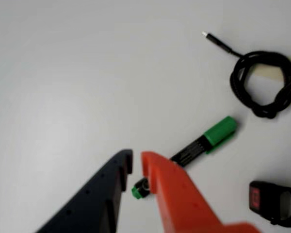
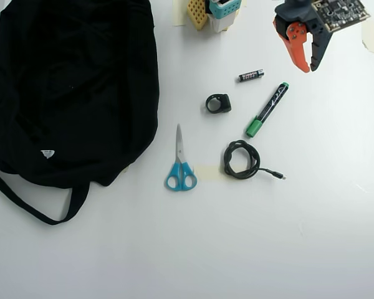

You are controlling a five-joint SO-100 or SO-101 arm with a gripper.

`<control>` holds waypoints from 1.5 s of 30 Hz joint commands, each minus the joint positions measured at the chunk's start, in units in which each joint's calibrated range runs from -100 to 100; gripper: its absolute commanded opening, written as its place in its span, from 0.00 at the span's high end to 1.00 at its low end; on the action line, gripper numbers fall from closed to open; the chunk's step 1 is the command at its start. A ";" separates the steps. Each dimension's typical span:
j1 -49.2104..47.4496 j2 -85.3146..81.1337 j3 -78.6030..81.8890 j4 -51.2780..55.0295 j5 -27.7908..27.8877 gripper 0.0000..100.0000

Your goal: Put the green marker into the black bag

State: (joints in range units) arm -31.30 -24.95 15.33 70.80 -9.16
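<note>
The green marker [image 2: 268, 110] lies flat on the white table, slanted, with its green cap toward the lower left in the overhead view. In the wrist view the marker [image 1: 199, 145] runs from under my orange finger [image 1: 169, 189] up to the right. Its green end tip shows in the gap between the fingers. My gripper [image 2: 308, 67] hovers above and to the right of the marker's end tip. It is narrowly open and empty, as the wrist view [image 1: 137, 162] also shows. The black bag [image 2: 68, 87] lies far left, with a strap and a white tag.
A small black battery [image 2: 251, 75] and a black ring-shaped clip [image 2: 218, 103] lie just left of the marker. A coiled black cable [image 2: 242, 160] and blue-handled scissors [image 2: 181, 162] lie below. Yellow and teal parts [image 2: 215, 11] stand at the top edge.
</note>
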 commanded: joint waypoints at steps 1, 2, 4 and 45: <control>-0.04 2.38 -2.48 0.34 -0.28 0.98; 0.34 3.21 -2.30 0.34 -0.28 0.98; 0.49 5.11 -1.94 0.17 -0.33 0.98; -1.83 8.77 2.01 0.34 -15.49 0.98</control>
State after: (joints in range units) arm -32.77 -15.82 17.92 70.80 -24.44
